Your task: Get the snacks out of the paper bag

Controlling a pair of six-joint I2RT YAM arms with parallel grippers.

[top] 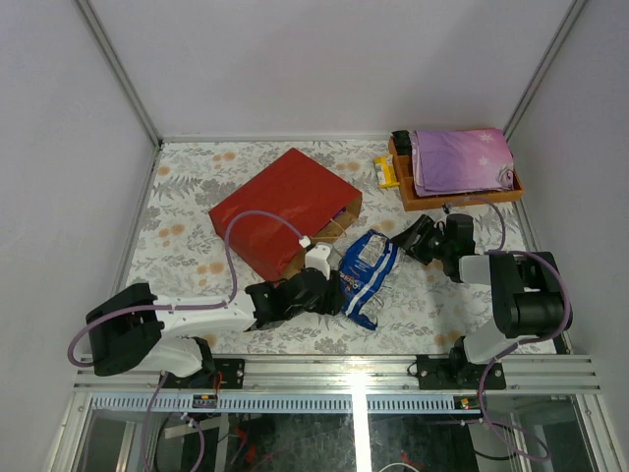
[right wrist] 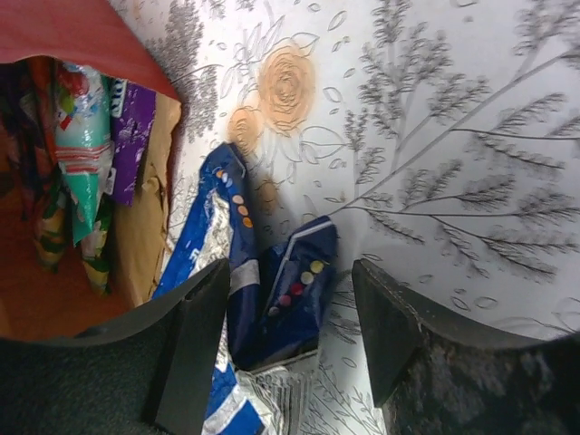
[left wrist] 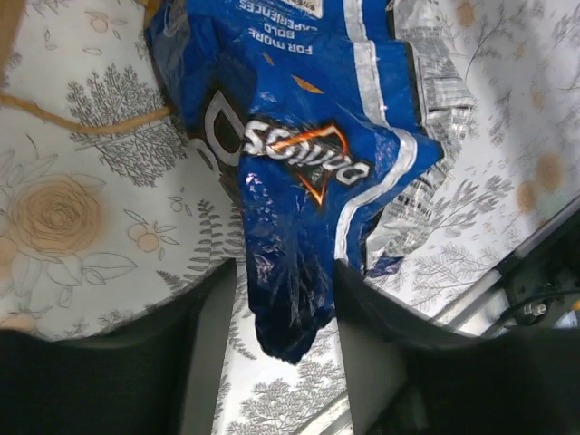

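**Concealment.** From above, the paper bag lies flat on the floral table, left of centre, with its mouth toward the near right. Only a bit of its contents can be seen from there, and the left arm covers the near corner of the mouth. The right wrist view looks into the mouth. A teal packet and a purple packet lie inside; others are cut off at the frame edge and cannot be identified. The blue wrapping just outside the mouth is one pack. At far right, a purple cloth hides the floor of the wooden tray.

**Left arm.** It is stretched low from the near-left base toward centre. The left gripper is closing on the narrow end of the blue Doritos pack, with a finger on either side of it.

**Right arm.** The elbow is folded and the wrist is turned leftward. The right gripper straddles a dotted part of the blue Doritos pack lying on the table. A sliver of table shows beside one finger, so it does not grip yet.
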